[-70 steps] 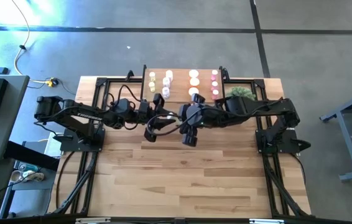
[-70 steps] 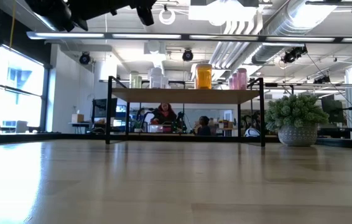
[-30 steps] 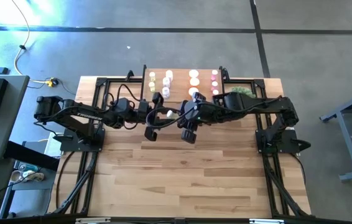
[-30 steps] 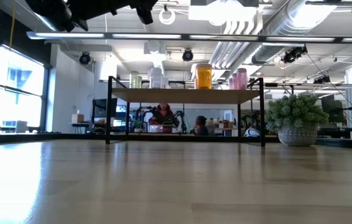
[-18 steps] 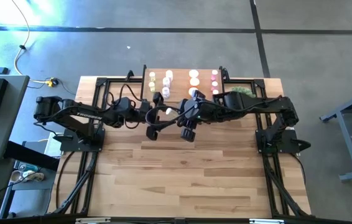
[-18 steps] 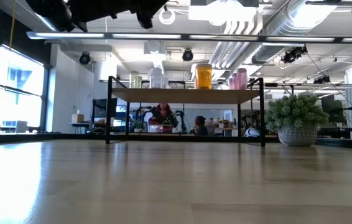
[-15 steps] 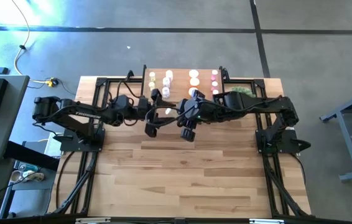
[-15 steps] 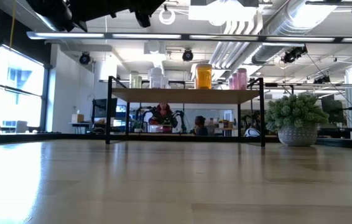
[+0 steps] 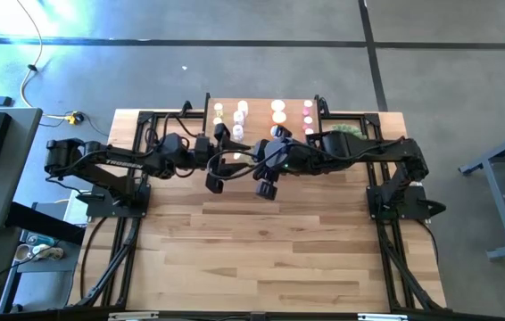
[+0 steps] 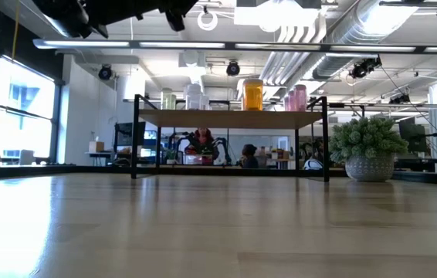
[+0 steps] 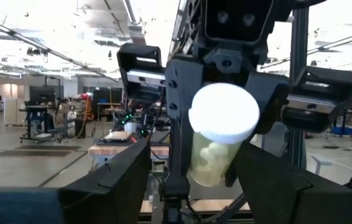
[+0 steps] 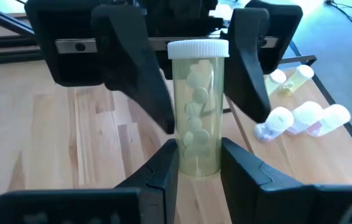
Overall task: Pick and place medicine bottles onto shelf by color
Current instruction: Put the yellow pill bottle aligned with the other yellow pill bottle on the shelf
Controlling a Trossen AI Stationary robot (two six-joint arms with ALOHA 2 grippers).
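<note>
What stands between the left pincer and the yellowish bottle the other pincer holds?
Nothing visible. The left pincer stands open on either side of the capped end of the yellow-green bottle, not touching it, while the right pincer grips its base.

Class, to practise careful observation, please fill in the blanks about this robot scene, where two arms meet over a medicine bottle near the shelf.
1. The right end effector is shut on a bottle with a ____ cap.
2. The left end effector has its jaws ____ on either side of that bottle.
3. On the table beside the shelf stands a potted ____.

Missing words: white; open; plant.
</note>
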